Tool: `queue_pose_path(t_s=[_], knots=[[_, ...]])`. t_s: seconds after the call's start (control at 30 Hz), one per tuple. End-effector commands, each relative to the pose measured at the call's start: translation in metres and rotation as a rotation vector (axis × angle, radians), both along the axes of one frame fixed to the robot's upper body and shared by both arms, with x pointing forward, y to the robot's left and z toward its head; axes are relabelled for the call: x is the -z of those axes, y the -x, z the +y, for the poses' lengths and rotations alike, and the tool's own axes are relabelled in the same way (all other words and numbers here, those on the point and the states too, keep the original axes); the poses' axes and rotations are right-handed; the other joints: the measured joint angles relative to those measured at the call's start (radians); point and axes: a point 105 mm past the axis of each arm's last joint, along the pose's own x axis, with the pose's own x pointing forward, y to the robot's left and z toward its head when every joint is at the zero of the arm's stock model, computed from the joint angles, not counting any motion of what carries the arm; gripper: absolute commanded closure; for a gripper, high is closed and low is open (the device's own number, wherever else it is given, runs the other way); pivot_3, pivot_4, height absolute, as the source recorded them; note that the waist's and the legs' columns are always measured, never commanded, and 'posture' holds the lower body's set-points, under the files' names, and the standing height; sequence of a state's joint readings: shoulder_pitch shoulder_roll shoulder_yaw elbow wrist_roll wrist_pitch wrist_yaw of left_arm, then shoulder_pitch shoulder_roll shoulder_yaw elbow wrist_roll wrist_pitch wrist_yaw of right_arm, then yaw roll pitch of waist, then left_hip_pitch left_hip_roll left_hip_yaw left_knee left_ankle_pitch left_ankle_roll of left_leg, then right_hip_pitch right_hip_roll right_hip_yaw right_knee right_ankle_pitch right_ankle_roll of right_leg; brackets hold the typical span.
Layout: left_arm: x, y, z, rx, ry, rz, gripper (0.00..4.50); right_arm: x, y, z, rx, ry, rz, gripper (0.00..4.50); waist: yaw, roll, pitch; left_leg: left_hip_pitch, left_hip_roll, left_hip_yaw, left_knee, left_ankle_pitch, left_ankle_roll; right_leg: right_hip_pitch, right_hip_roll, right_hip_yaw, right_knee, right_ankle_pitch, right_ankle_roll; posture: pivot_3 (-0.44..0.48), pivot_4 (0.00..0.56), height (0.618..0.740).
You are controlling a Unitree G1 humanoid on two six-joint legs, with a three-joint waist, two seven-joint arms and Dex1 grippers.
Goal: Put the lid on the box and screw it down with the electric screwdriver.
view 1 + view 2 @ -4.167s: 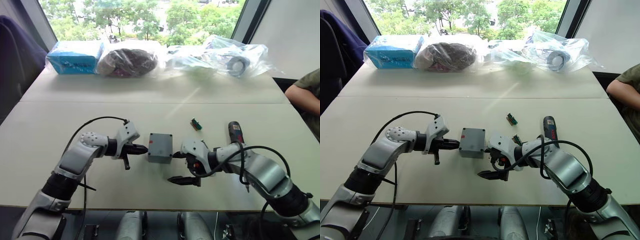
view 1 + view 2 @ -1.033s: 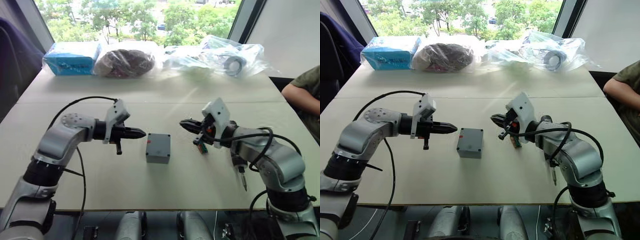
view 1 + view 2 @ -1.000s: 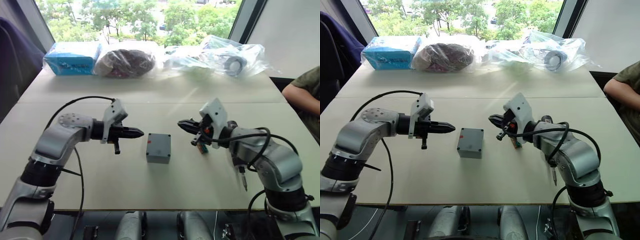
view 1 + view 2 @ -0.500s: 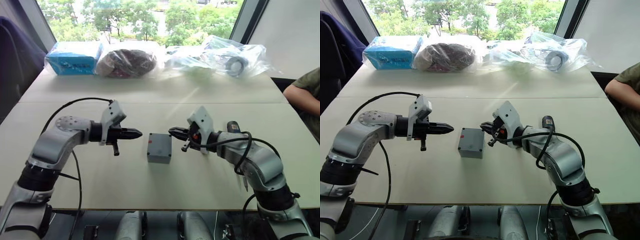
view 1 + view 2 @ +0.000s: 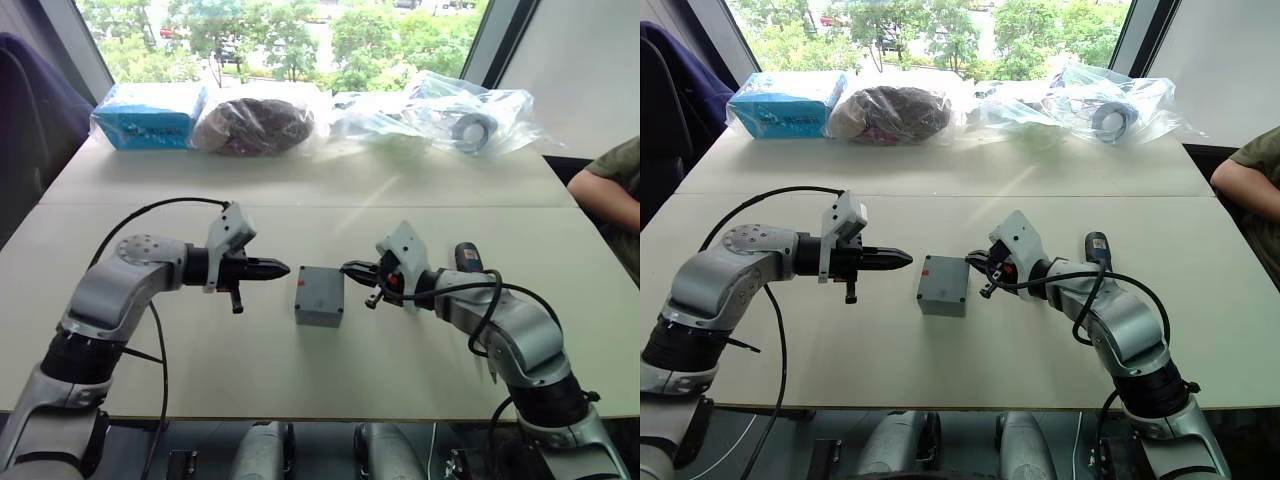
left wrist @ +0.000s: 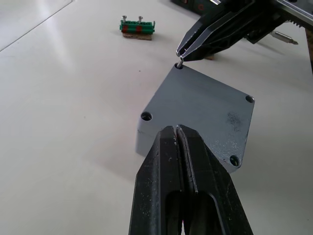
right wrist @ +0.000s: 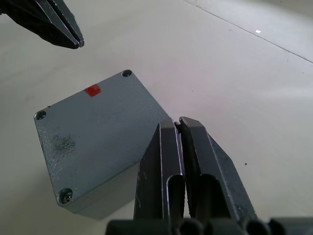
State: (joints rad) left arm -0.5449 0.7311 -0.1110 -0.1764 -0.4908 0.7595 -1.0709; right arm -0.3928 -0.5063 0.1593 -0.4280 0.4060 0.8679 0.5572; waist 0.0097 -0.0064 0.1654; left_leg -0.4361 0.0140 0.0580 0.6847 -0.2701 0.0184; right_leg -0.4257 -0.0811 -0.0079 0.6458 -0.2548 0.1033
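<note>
The grey box (image 5: 318,300) stands in the middle of the table with the lid (image 6: 200,115) lying on top, a small red mark on its upper face. My left gripper (image 5: 284,268) is shut and empty, pointing at the box's left side from a short gap. From the other side, my right gripper (image 5: 348,267) is shut with its tips right at the lid's far right corner hole; a tiny silvery screw (image 6: 180,60) seems pinched there. The electric screwdriver (image 5: 467,258) lies on the table behind my right forearm, partly hidden.
A green connector (image 6: 138,27) lies on the table beyond the box. Along the far edge sit a blue packet (image 5: 150,113) and several plastic bags (image 5: 440,110). A person's arm (image 5: 612,190) rests at the right edge.
My right gripper has shut and come up from a lower spot beside the box to the lid's corner. The left gripper has risen beside the box. The box has not moved.
</note>
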Motion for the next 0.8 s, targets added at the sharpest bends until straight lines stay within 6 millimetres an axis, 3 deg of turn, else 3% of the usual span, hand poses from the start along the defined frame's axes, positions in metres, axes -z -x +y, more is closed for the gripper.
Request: queue_pose_path(t_s=[0.03, 0.27, 0.37, 0.5, 0.6, 0.8], knots=[[-0.012, 0.003, -0.007, 0.037, 0.025, -0.033, 4.50, -0.003, 0.000, 0.003, -0.004, -0.013, -0.018, 4.42, 0.000, 0.000, 0.000, 0.000, 0.000, 0.000, 0.000, 0.000, 0.000, 0.000, 0.000, 0.000, 0.000, 0.000, 0.000, 0.000, 0.150, 0.740], [-0.009, 0.002, -0.009, 0.032, 0.039, -0.024, 4.50, -0.004, -0.001, 0.003, 0.007, -0.029, -0.016, 4.42, -0.001, 0.000, 0.000, 0.000, 0.000, 0.000, 0.000, 0.000, 0.000, 0.000, 0.000, 0.000, 0.000, 0.000, 0.000, 0.000, 0.150, 0.740], [-0.009, 0.003, -0.010, 0.035, 0.044, -0.022, 4.50, -0.006, -0.002, 0.000, 0.018, -0.030, -0.022, 3.65, 0.000, 0.000, 0.000, 0.000, 0.000, 0.000, 0.000, 0.000, 0.000, 0.000, 0.000, 0.000, 0.000, 0.000, 0.000, 0.000, 0.150, 0.740], [-0.010, 0.003, -0.011, 0.040, 0.054, -0.022, 4.50, -0.015, -0.003, -0.004, 0.029, -0.050, -0.032, 2.10, 0.000, 0.000, 0.000, 0.000, 0.000, 0.000, 0.000, 0.000, 0.000, 0.000, 0.000, 0.000, 0.000, 0.000, 0.000, 0.000, 0.150, 0.740], [-0.011, 0.003, -0.013, 0.051, 0.057, -0.022, 4.50, -0.026, -0.003, -0.009, 0.043, -0.075, -0.038, 2.10, 0.000, 0.000, 0.000, 0.000, 0.000, 0.000, 0.000, 0.000, 0.000, 0.000, 0.000, 0.000, 0.000, 0.000, 0.000, 0.000, 0.150, 0.740], [-0.019, 0.005, -0.027, 0.183, 0.036, -0.057, 4.50, -0.070, -0.007, -0.049, 0.193, -0.186, -0.027, 2.10, 0.004, 0.000, 0.000, 0.000, 0.000, 0.000, 0.000, 0.000, 0.000, 0.000, 0.000, 0.000, 0.000, 0.000, 0.000, 0.000, 0.150, 0.740]])
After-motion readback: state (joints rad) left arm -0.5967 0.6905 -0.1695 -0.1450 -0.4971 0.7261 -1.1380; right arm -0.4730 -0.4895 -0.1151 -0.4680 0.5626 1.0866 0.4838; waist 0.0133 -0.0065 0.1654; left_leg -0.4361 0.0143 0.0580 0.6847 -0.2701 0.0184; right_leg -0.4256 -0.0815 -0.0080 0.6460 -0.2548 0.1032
